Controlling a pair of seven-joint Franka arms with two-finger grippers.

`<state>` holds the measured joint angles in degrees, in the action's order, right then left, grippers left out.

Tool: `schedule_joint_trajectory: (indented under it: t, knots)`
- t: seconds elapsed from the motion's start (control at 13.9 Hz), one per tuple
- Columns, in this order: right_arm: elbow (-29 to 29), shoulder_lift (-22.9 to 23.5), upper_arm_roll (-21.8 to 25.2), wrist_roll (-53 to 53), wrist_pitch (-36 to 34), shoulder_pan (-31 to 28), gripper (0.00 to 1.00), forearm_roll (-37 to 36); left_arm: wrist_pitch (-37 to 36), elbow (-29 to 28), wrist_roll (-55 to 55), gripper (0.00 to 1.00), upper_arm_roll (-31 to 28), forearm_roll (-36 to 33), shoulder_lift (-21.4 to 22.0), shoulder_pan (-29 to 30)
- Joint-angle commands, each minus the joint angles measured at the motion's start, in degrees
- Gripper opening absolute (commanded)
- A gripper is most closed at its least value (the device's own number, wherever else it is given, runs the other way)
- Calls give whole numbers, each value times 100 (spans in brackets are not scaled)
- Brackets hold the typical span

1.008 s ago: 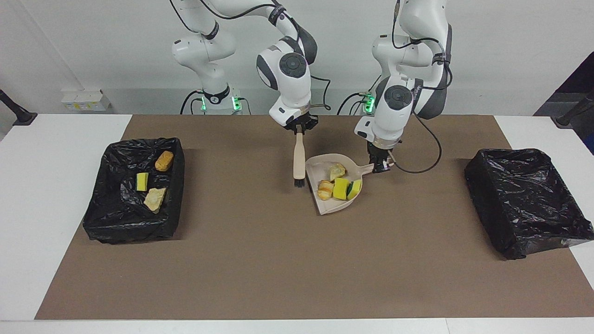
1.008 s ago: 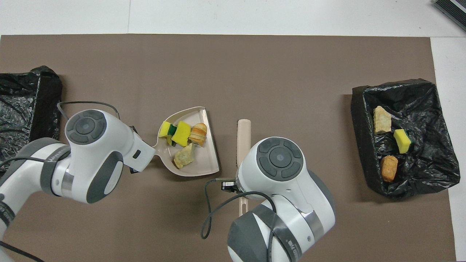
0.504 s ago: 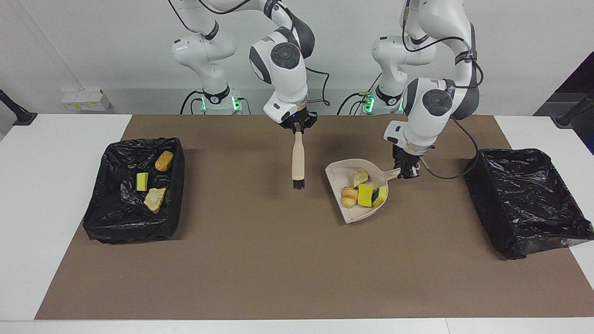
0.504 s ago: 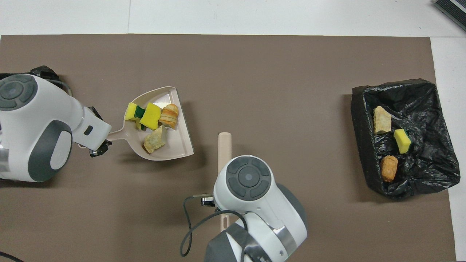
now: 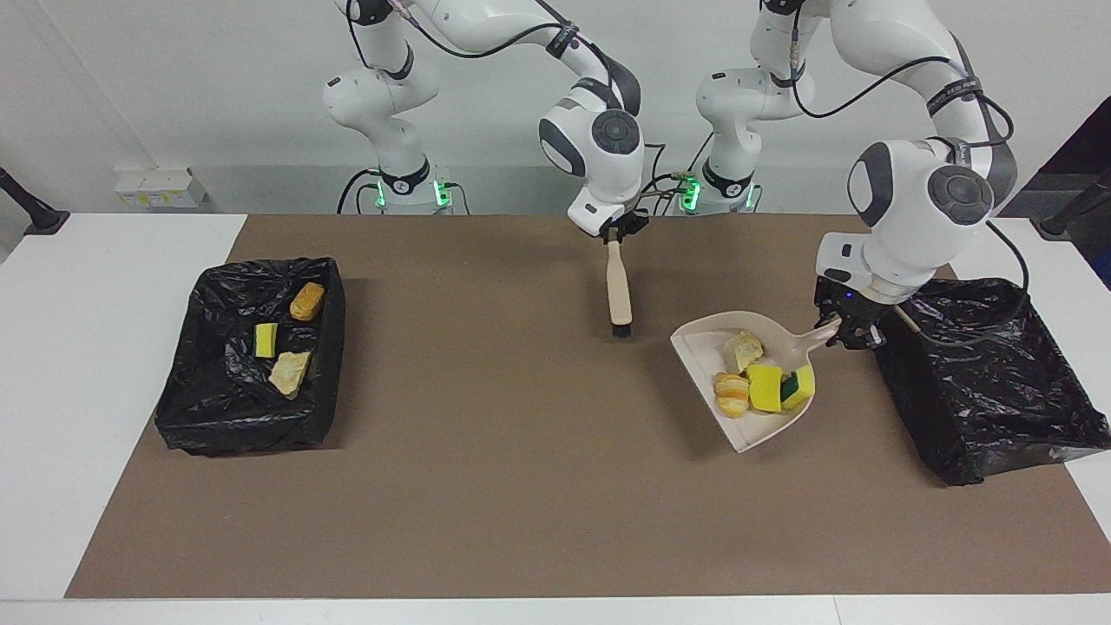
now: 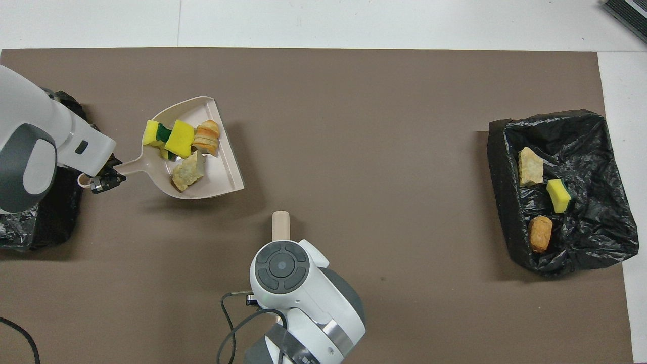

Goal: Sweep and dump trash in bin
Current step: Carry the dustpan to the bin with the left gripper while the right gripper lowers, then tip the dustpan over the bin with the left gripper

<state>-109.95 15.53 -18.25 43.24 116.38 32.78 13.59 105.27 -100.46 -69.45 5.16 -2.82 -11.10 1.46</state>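
Trash (image 5: 762,382): four scraps on dustpan (image 5: 712,347), carried toward empty bin (image 5: 989,382). Left gripper (image 5: 846,332) fingers clamped on dustpan handle; right gripper (image 5: 616,233) gripping brush (image 5: 618,291). Next: probably lift over bin rim, tip out.

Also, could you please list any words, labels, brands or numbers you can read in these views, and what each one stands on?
None can be read.
White left robot arm: a dark band with small lettering, too small to read.
Beige plastic dustpan, beige wooden brush, black-lined bins: no visible text.
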Motion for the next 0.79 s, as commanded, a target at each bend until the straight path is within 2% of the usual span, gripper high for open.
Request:
schedule_joint_trajectory:
  t: [0.0,0.5,0.65,0.72]
  knots:
    - [-26,46,-12,237,8,149,0,74,-445,720,-532,0,47,-61,-348,301]
    - [-167,29,-12,247,16,202,0,65,-664,1642,-2159,0,38,-87,-788,1303]
    - [-202,11,-12,256,34,211,0,74,-796,1863,-2729,0,29,-288,-841,1611]
    - [-202,11,-12,264,34,202,15,83,-832,1925,-3019,0,21,-307,-850,1769]
